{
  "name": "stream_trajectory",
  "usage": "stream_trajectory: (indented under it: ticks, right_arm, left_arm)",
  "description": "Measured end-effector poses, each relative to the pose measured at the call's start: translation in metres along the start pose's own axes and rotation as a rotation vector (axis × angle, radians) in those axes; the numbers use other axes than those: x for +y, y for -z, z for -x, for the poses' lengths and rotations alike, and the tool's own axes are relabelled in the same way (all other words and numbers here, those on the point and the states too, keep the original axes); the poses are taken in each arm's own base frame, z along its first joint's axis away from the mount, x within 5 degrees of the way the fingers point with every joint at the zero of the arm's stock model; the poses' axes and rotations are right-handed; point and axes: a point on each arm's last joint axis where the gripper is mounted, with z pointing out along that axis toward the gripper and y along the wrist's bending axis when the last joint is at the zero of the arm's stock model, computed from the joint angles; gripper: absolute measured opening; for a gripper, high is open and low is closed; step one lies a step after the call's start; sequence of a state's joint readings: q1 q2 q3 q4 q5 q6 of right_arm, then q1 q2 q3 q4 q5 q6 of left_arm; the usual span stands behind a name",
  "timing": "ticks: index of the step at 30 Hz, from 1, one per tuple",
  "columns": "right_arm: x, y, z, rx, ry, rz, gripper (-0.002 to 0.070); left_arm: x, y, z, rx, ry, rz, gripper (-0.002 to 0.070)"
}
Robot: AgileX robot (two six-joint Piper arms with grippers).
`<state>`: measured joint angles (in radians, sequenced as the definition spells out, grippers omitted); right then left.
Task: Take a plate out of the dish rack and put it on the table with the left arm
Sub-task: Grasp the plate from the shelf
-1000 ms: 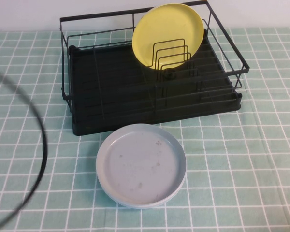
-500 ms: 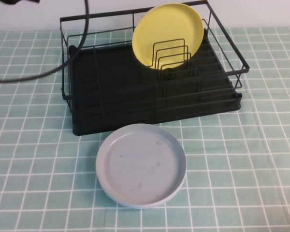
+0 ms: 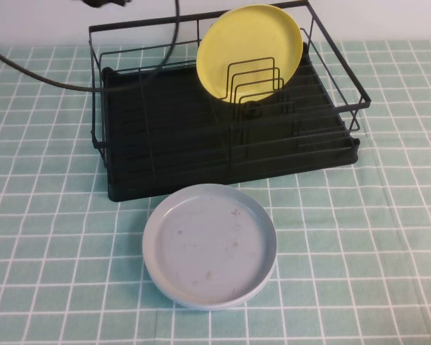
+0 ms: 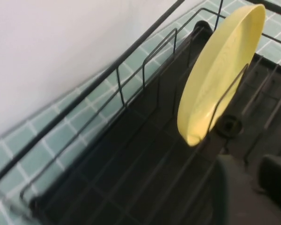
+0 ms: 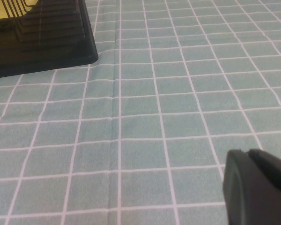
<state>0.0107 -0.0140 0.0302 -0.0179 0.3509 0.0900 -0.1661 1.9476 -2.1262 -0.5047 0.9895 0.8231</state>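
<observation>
At the rack's back rail, my left gripper (image 4: 253, 187) hovered near the plate (image 3: 249, 52); fingers parted, empty.
Plate stood upright in dish rack (image 3: 165, 154) dividers, 12 o'clock from grey plate (image 3: 210, 246). Right gripper (image 5: 255, 187) sat over table (image 3: 359, 237), clenched.
</observation>
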Motion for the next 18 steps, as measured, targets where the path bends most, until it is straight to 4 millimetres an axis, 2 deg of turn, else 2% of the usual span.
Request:
stream_trajectory:
  ticks: [2,5,7,9,12,18]
  right_arm:
    - [0.0,0.0,0.0,0.0,0.0,0.0,-0.0018]
    - [0.0,0.0,0.0,0.0,0.0,0.0,-0.0018]
    - [0.0,0.0,0.0,0.0,0.0,0.0,-0.0018]
    - [0.0,0.0,0.0,0.0,0.0,0.0,-0.0018]
    - [0.0,0.0,0.0,0.0,0.0,0.0,-0.0018]
    - [0.0,0.0,0.0,0.0,0.0,0.0,-0.0018]
  left_arm:
    - [-0.001,-0.016,0.002,-0.012,-0.037,-0.002,0.0182]
    - [-0.009,-0.04,0.007,-0.048,-0.066,0.005,0.0375]
    - [-0.013,-0.055,0.009,-0.078,-0.07,0.022,0.0451]
    - [-0.018,-0.068,0.012,-0.115,-0.074,0.045,0.0488]
    - [-0.023,-0.083,0.014,-0.147,-0.078,0.07,0.0505]
    - [-0.027,-0.111,0.001,-0.124,-0.071,0.055,0.0512]
